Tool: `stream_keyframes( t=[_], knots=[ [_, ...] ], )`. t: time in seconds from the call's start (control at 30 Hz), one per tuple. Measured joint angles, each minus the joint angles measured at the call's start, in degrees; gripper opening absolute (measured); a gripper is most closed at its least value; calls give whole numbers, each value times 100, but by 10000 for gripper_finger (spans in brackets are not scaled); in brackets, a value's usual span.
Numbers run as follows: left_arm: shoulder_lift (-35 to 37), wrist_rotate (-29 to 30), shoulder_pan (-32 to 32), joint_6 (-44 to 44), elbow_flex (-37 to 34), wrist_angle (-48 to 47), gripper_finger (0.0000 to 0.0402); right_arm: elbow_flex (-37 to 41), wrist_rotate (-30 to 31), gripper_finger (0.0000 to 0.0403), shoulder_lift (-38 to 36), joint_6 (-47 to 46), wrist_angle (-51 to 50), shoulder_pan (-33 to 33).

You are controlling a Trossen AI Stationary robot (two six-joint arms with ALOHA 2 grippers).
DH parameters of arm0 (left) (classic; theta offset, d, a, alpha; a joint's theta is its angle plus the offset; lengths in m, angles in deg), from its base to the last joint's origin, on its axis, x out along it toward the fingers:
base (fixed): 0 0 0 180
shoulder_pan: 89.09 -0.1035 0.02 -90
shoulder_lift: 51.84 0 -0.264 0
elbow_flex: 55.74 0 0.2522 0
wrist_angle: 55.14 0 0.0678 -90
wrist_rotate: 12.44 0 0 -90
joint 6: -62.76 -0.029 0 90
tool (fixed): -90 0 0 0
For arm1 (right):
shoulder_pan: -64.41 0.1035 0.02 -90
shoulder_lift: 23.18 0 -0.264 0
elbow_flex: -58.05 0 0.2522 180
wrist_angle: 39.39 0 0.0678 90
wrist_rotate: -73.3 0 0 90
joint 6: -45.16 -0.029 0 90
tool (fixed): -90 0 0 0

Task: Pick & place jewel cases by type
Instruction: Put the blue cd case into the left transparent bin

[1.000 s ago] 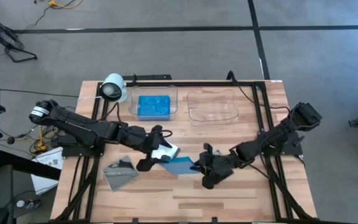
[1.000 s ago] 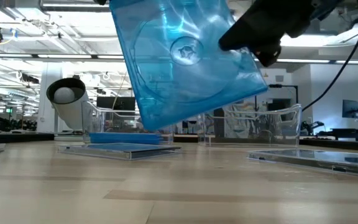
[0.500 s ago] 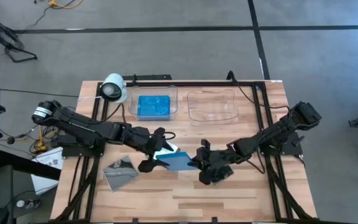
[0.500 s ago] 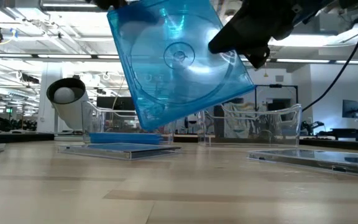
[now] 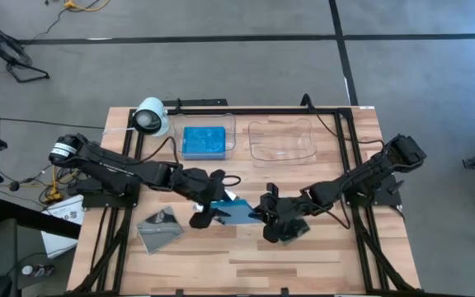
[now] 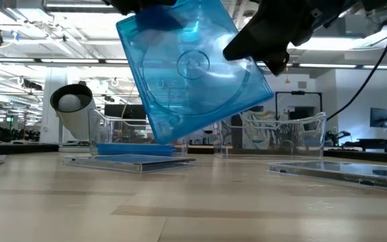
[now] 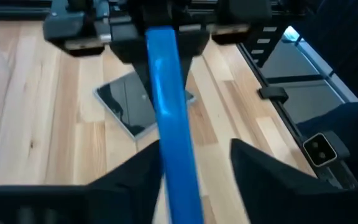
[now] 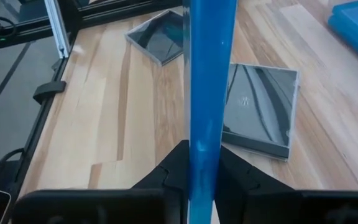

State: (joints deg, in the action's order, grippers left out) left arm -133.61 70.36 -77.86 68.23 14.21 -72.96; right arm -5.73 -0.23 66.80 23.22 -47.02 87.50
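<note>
I am holding the blue jewel case (image 6: pixel 192 70) up off the table between my two grippers, over the middle of the wooden table (image 5: pixel 320 264). It is standing on edge, tilted, one corner pointing down toward the boards. Square, so no clear long axis; from above it is running edge-on from left arm to right arm.

It is looking bright translucent blue, with a round disc hub and ring showing through its face in the low view.

My right gripper (image 8: pixel 202 165) is clamping the case's edge, fingers pinched tight on it. My left gripper (image 7: pixel 194 158) is straddling the opposite edge, fingers spread either side of the case with gaps showing; I cannot tell whether either pad is touching.

Compared with a second ago: the case is sitting slightly more to the left in the low view, and my left gripper is now covering its upper left corner.

A dark jewel case (image 8: pixel 258 109) is lying flat beneath. More blue cases (image 5: pixel 204 140) are sitting in the left clear tray (image 5: pixel 231 124).
</note>
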Motion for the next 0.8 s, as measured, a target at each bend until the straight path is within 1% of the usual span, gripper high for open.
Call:
stream_keyframes(
  t=[0.17,0.23,0.3,0.47,0.6,0.67,0.8],
  knots=[
    [-3,42,-12,-14,124,-56,85,0,-5,36,0,2,33,4],
    [-3,89,-16,-15,141,-76,57,0,-4,32,0,12,35,13],
    [-3,141,-20,-13,141,-73,38,0,11,32,0,10,33,17],
    [-1,293,-6,-15,145,-99,37,0,15,47,0,8,24,13],
    [-1,300,-5,-15,147,-96,60,2,23,43,0,2,28,12],
    [-1,308,-5,-17,147,-95,64,2,25,43,0,-10,28,11],
    [-1,336,-5,-18,147,-94,46,2,59,52,0,-10,17,11]
  ],
)
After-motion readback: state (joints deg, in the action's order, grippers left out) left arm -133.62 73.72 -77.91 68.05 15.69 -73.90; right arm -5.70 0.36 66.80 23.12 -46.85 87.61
